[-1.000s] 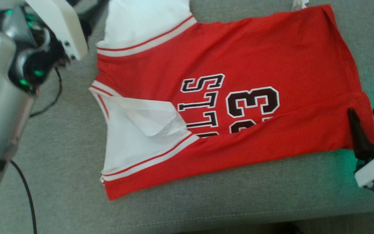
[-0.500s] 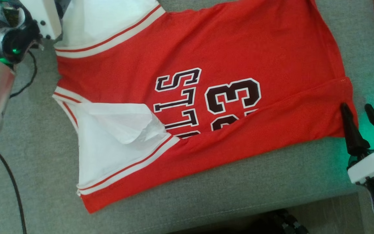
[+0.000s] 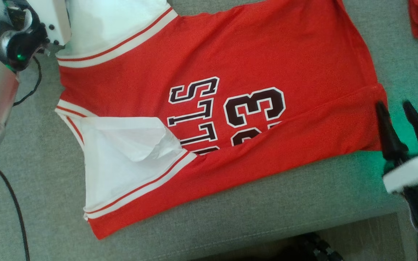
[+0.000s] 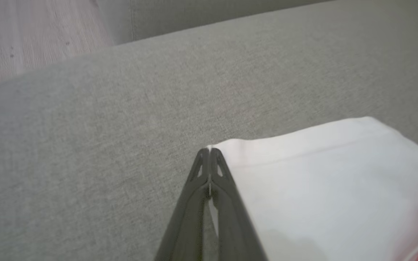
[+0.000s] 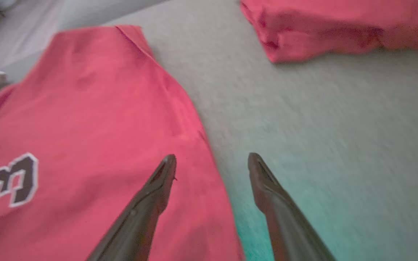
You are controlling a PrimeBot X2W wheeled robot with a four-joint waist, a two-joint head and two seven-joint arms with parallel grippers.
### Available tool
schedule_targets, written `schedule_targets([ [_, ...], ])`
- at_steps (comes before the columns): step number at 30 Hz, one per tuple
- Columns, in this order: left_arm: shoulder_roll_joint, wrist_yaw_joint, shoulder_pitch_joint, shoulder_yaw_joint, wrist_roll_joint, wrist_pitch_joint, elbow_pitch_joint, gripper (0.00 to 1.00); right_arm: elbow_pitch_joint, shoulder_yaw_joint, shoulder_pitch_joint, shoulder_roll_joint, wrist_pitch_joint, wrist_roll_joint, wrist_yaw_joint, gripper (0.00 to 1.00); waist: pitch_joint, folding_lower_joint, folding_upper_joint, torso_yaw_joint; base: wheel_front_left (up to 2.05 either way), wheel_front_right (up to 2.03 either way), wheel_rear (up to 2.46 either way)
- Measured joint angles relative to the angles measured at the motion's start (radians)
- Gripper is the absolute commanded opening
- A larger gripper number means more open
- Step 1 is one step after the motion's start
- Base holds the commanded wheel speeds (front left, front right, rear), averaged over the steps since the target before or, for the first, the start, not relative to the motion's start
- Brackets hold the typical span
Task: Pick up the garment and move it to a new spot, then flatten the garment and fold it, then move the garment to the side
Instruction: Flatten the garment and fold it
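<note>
The red basketball jersey with white sleeves [image 3: 230, 58] was spread on the grey fabric cushion [image 3: 267, 210], with its near edge folded over. The left gripper [image 4: 209, 154] was pressed together, apparently pinching the jersey's far-left white corner, probably for a fold. The right gripper [image 3: 393, 106] was spread astride the near-right hem, not yet gripping. "LLS" and "3" could be read; the rest was hidden by the fold.

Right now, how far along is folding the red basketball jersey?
Done: the red basketball jersey lies spread on the grey fabric cushion, its near long edge folded over the black lettering. In hand: the left gripper is shut on the far white sleeve; the right gripper stands open astride the hem. Left: the far fold, the cross fold, moving it aside.
</note>
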Motion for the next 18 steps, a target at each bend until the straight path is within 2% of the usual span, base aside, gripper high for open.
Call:
schedule_targets([
  [3, 0.0, -0.003, 0.001, -0.005, 0.009, -0.064, -0.011, 0.0, -0.007, 0.059, -0.087, -0.037, 0.017, -0.011, 0.0, 1.0, -0.014, 0.0, 0.0, 0.0, 0.0, 0.0, 0.0],
  [6, -0.003, -0.004, 0.001, -0.016, 0.009, -0.105, -0.031, 0.0, 0.02, 0.104, -0.23, -0.095, 0.048, -0.086, 0.0, 1.0, -0.027, 0.0, 0.0, 0.01, 0.0, 0.0, 0.0],
  [10, -0.009, -0.004, 0.001, -0.036, 0.006, -0.126, -0.061, 0.0, 0.138, 0.206, -0.423, -0.142, 0.097, -0.186, 0.0, 1.0, -0.039, 0.0, 0.0, 0.036, 0.0, 0.0, 0.0],
  [11, -0.009, -0.004, 0.001, -0.036, 0.006, -0.126, -0.061, 0.0, 0.138, 0.206, -0.423, -0.142, 0.097, -0.186, 0.0, 1.0, -0.039, 0.0, 0.0, 0.036, 0.0, 0.0, 0.0],
  [12, -0.013, -0.004, 0.001, -0.045, 0.005, -0.135, -0.08, 0.0, 0.208, 0.251, -0.495, -0.15, 0.115, -0.212, 0.0, 1.0, -0.043, 0.0, 0.0, 0.051, 0.0, 0.0, 0.0],
  [18, -0.015, -0.004, 0.001, -0.086, -0.028, -0.148, -0.152, 0.0, 0.403, 0.339, -0.636, -0.197, 0.142, -0.302, 0.0, 1.0, -0.042, 0.0, 0.0, 0.092, 0.0, 0.0, 0.0],
])
